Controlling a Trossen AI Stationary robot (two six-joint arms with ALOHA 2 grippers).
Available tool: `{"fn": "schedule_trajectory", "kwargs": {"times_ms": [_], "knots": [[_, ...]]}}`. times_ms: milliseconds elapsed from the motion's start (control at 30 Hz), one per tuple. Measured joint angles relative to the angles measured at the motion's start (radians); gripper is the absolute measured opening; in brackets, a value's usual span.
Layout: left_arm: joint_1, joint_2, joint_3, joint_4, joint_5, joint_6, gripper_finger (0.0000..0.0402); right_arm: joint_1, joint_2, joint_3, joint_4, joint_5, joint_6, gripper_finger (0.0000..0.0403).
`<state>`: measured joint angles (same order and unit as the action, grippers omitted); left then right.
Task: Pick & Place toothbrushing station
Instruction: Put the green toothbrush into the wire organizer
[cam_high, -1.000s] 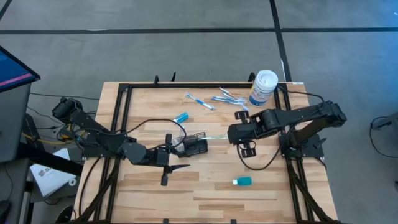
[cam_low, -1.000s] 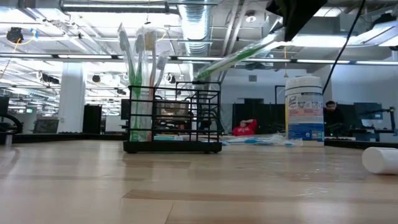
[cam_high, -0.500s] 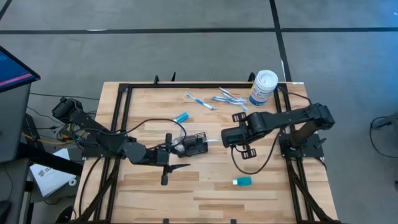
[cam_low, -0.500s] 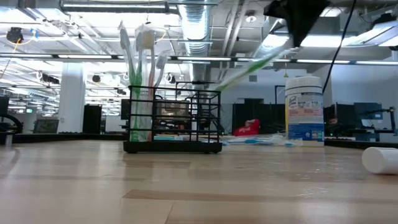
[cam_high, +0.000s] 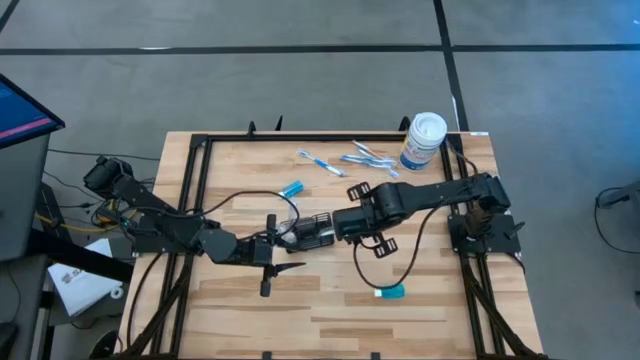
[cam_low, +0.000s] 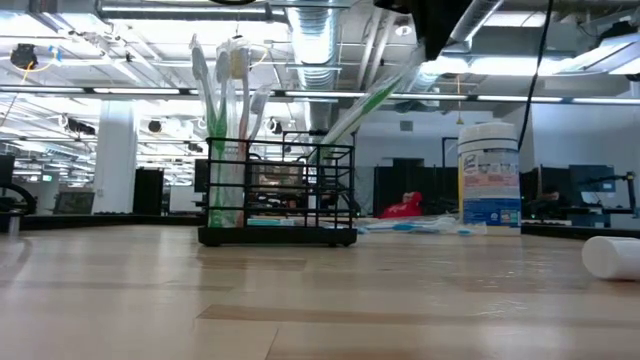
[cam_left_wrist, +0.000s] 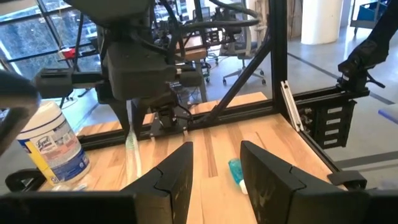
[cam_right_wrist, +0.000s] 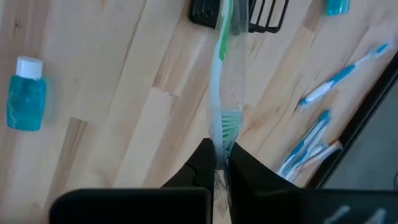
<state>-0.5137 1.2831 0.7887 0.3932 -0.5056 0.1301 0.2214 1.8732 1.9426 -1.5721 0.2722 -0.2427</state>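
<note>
The toothbrushing station, a black wire-mesh holder (cam_high: 316, 232) (cam_low: 280, 195), stands on its base at mid-table. Several wrapped toothbrushes stand upright in its left compartment (cam_low: 225, 120). My right gripper (cam_high: 347, 224) (cam_right_wrist: 219, 163) hangs higher than the holder and to the right of it, shut on a green toothbrush in a clear wrapper (cam_right_wrist: 221, 81) (cam_low: 375, 100). The brush's lower end reaches the holder's top rim; whether it is inside, I cannot tell. My left gripper (cam_high: 292, 238) (cam_left_wrist: 214, 177) hovers open and level, high above the table beside the holder, with nothing between its fingers. My right gripper pinches the wrapped green toothbrush at its bristle end (cam_right_wrist: 220, 144) between the two fingers. The fingers point steeply down, in line with the brush. The brush hangs below them, slanting, clear of the table, its handle end (cam_right_wrist: 224, 15) at the holder.
A white wipes canister (cam_high: 424, 140) (cam_low: 490, 188) stands at the far right. Blue toothbrushes (cam_high: 345, 160) lie at the far side of the table. A small blue bottle (cam_high: 390, 291) (cam_right_wrist: 26, 93) lies near the front, and another blue item (cam_high: 291, 188) lies left of centre. Black frame rails edge the table.
My right gripper has carried the green toothbrush toward the table's left, closer to the holder. The gripper has rolled and tipped further down, so the brush now hangs steeper, with its lower end at the holder's rim.
</note>
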Motion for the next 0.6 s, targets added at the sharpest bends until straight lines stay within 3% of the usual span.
{"fn": "schedule_trajectory", "kwargs": {"times_ms": [600], "knots": [[0.004, 0.0, 0.0, 0.012, -0.002, 0.0, 0.0127, -0.022, -0.01, 0.002, 0.001, 0.013, -0.087, 0.0006]]}}
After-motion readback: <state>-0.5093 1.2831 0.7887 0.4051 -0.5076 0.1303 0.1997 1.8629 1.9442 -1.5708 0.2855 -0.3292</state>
